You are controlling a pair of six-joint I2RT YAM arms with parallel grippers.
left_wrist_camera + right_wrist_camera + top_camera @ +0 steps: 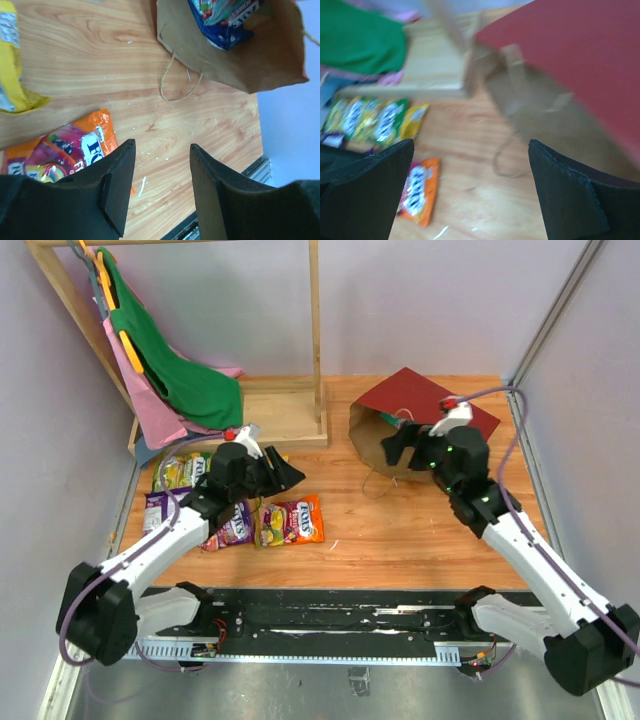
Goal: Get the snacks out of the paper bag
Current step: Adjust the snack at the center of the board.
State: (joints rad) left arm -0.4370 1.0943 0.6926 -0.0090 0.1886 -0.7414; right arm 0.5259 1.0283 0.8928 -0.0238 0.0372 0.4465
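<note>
The paper bag [425,405] lies on its side at the back right, dark red side up, with its brown mouth facing the front, slightly left. In the left wrist view the paper bag [260,60] holds a blue packet [224,22]. Several snacks lie on the table at left: an orange packet [291,520], purple packets [235,525] and green-yellow packets [181,471]. My left gripper [285,478] is open and empty above the table by the orange packet [70,150]. My right gripper [393,447] is open and empty just in front of the bag's mouth [545,115].
A wooden rack [280,410] with green [190,380] and pink cloths on hangers stands at the back left. The bag's loop handle [175,87] lies on the table. Walls close in on both sides. A black rail [330,615] runs along the near edge.
</note>
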